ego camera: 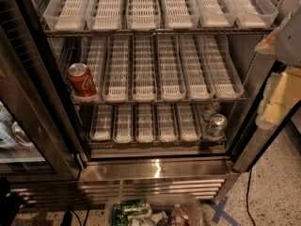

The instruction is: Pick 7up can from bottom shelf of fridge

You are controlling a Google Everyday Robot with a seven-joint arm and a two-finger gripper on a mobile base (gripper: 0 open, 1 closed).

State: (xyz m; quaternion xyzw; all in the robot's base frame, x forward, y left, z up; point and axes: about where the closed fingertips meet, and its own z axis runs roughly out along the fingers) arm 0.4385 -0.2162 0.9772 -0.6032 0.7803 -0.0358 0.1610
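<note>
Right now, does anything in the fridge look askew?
The red Coca-Cola can stands upright on the middle rack's left end; the silver-topped 7up can stands upright at the bottom shelf's right end. The gripper is at far right.

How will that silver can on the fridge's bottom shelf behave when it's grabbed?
The 7up can looks round and shiny, so probably slippery. It stands on the wire bottom shelf, so a nudge may tip or roll it. The hand sits at the right edge, outside the fridge.
</note>
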